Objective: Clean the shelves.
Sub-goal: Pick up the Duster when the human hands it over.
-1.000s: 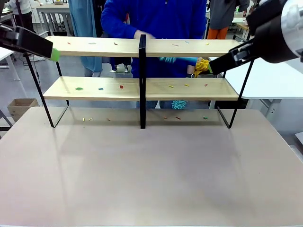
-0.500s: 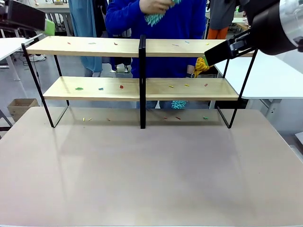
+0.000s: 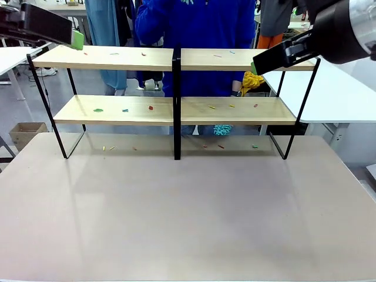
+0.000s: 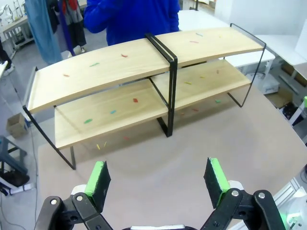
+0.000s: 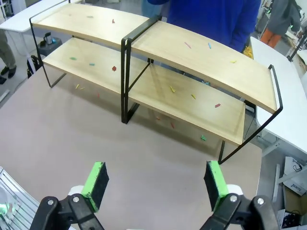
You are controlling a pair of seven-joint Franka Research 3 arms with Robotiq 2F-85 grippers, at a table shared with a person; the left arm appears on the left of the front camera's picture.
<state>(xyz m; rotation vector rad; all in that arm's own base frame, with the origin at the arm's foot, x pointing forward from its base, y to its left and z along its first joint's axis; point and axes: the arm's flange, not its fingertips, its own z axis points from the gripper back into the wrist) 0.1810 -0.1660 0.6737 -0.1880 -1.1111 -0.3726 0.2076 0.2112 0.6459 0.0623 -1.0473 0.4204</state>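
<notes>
The shelves (image 3: 129,111) stand at the far half of the table, two tiers of light-wood boards on a black frame with a black upright in the middle. Small coloured scraps (image 3: 151,108) lie scattered on the boards and on the tabletop under them. My left gripper (image 3: 76,40) hovers by the top board's left end. My right gripper (image 3: 256,63) hangs by the top board's right end. Seen from the wrists, the shelves (image 4: 124,67) (image 5: 192,57) lie ahead and below, and the left gripper (image 4: 158,178) and right gripper (image 5: 156,181) both stand open and empty.
A person in a blue top (image 3: 200,29) stands right behind the rack. A teal fluffy thing (image 3: 221,130) and a yellow one (image 3: 249,82) show behind the boards. The grey-beige tabletop (image 3: 188,211) stretches in front. White tables stand to either side.
Both grippers have risen beside the rack's ends, the left one also shifting right. The person's hand with a teal cloth has lifted from behind the top board out of the picture's top.
</notes>
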